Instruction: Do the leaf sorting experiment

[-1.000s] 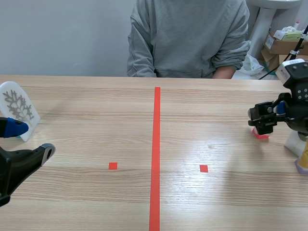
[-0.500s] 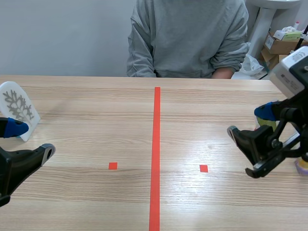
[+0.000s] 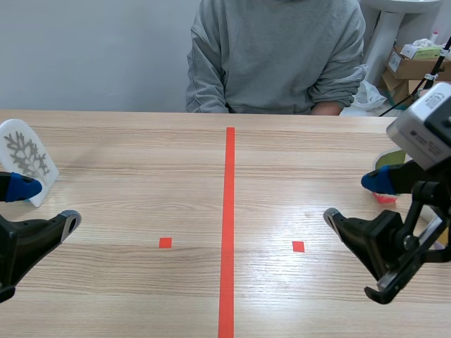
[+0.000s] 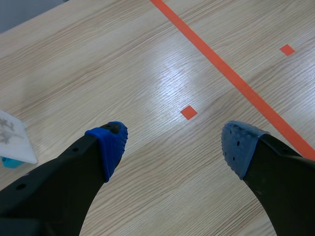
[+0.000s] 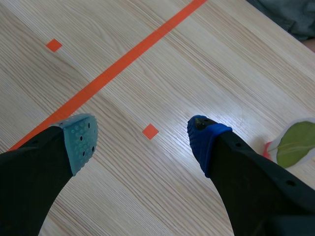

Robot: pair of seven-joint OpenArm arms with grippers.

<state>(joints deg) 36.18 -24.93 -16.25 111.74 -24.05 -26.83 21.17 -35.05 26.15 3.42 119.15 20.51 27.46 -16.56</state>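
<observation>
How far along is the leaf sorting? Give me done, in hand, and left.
Done: two cards set down; the white card with a grey branching print stands near the left edge of the table, the green leaf card near its right. In hand: nothing; the left gripper and right gripper are open and empty. Left: probably sorting any further cards.

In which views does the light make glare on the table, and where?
Scene view: pale sheen on the table right of the red tape line. Left wrist view: bright glare ahead of the left gripper. Right wrist view: softer glare ahead of the right gripper.
</observation>
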